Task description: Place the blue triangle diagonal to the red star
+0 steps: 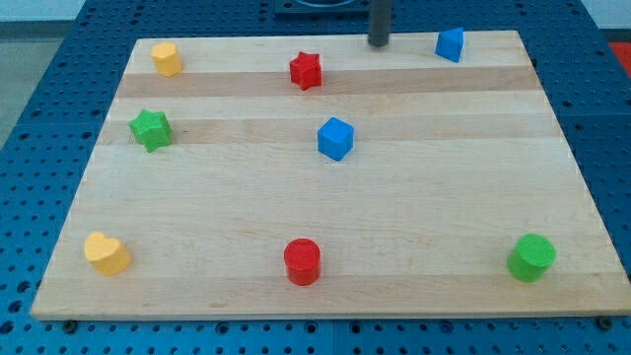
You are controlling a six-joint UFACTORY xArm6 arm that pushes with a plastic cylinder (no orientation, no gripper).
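Note:
The blue triangle (pixel 450 44) sits near the top edge of the wooden board, right of centre. The red star (pixel 307 71) lies near the top, at about the middle. My tip (pixel 379 44) is at the top edge, between the two, left of the blue triangle with a gap and up-right of the red star. It touches neither block.
A blue cube (pixel 335 138) lies below the red star. A yellow block (pixel 167 58) is at top left, a green star (pixel 150 129) at the left, a yellow heart (pixel 105 252) at bottom left, a red cylinder (pixel 302 261) at bottom centre, a green cylinder (pixel 531 257) at bottom right.

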